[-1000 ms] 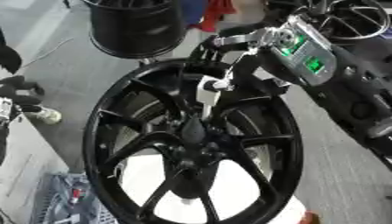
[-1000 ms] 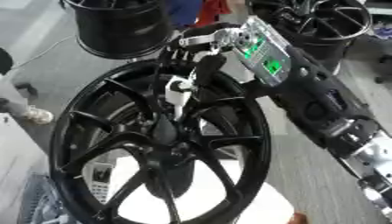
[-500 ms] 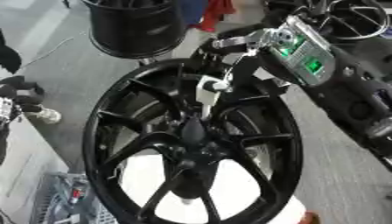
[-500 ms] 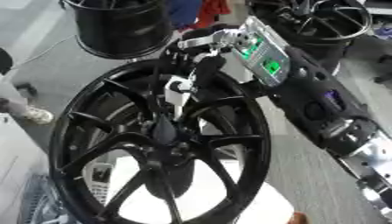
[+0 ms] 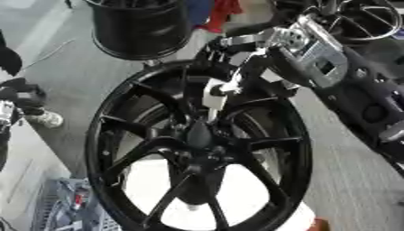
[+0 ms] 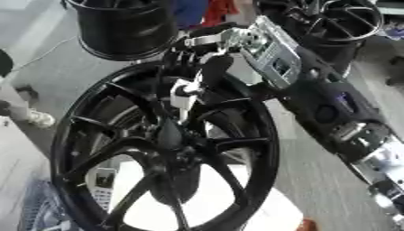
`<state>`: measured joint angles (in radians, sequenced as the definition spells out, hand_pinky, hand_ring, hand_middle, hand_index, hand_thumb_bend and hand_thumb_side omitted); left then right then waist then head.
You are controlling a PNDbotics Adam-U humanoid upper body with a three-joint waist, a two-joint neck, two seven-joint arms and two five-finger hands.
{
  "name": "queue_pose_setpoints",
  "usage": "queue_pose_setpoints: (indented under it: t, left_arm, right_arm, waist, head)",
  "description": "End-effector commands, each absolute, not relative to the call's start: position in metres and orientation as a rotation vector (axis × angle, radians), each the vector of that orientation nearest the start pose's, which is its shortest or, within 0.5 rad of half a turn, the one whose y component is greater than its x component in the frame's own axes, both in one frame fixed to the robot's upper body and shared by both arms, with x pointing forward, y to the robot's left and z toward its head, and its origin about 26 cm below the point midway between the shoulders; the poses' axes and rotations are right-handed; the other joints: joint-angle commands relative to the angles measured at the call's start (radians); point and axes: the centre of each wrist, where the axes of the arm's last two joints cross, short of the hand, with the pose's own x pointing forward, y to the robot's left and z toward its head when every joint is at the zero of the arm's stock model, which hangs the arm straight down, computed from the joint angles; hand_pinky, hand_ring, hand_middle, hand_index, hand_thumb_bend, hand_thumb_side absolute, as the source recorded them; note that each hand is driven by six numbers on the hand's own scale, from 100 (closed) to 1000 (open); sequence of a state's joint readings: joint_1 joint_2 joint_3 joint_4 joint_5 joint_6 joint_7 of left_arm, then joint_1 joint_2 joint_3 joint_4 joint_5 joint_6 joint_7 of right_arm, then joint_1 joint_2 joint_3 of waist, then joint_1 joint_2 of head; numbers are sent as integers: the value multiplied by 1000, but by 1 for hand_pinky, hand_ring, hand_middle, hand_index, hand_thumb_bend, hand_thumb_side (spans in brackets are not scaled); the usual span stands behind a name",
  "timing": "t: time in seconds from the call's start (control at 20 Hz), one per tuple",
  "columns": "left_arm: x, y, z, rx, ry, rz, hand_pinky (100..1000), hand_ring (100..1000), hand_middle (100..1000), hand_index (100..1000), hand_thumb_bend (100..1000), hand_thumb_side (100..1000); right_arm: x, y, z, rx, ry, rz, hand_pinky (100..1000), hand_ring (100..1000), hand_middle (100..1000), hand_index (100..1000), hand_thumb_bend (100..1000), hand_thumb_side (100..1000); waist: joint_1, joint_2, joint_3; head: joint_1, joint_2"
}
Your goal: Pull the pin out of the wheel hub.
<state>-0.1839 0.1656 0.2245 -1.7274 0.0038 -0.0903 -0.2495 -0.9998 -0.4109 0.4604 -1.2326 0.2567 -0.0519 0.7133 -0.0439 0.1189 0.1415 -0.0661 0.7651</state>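
Black multi-spoke wheel hub point(image 5: 197, 149) standing on a white pedestal point(image 5: 236, 198). The pin point(image 5: 213, 97), pale and upright, sits just above the hub's centre. The right hand point(image 5: 236, 67) reaches over the rim's upper edge, fingers open, thumb at the pin's top. A black drum point(image 5: 142, 27) and a second wheel point(image 6: 347, 22) stand beyond the hub on a grey floor point(image 5: 71, 67); a crate point(image 5: 71, 212) lies beside its lower left.
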Motion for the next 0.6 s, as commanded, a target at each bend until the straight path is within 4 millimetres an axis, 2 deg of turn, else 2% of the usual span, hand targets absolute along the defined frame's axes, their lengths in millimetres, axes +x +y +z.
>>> queue_pose_setpoints:
  t: [0.05,0.6]
  left_arm:
    - [311,317,105,109,-2002,-271,611,615,686,806,100,661]
    - [312,317,106,107,-2005,-274,612,616,687,806,100,662]
  right_arm:
    - [439,-165,258,-114,-1613,1702,699,773,801,900,369,325]
    - [439,-161,253,-117,-1553,1753,707,777,801,902,340,320]
  waist:
    - [7,-11,-2]
    - [5,-11,1]
  head:
    - [0,5]
    - [0,5]
